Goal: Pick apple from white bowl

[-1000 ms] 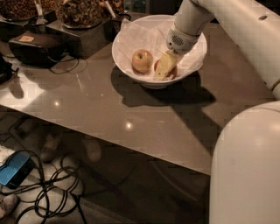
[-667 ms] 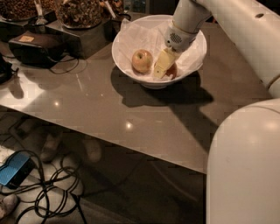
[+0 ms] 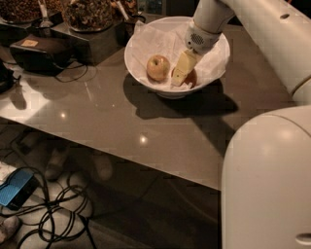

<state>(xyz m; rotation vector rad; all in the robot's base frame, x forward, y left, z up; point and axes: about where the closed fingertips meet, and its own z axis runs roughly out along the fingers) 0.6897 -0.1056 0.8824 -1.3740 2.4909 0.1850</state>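
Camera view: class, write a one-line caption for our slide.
The gripper sits low in the white bowl beside the reddish apple, a yellow-green apple nearby.

Yellow-green apple (image 3: 158, 67); black box (image 3: 41, 52) on grey table (image 3: 146, 121); snack jars (image 3: 90, 12) behind; cables (image 3: 58, 219), blue device (image 3: 17, 187) underneath.

1. Looks like an office snack corner, used here as a robot test space.
2. Shows snack bins (image 3: 90, 12) of nuts or granola with scoops (image 3: 44, 18) at the back of a grey counter (image 3: 146, 126).
3. Has loose cables (image 3: 63, 216) and a blue device (image 3: 17, 187) on the floor below.
4. Finds the gripper (image 3: 181, 73) down inside the white bowl (image 3: 128, 58).
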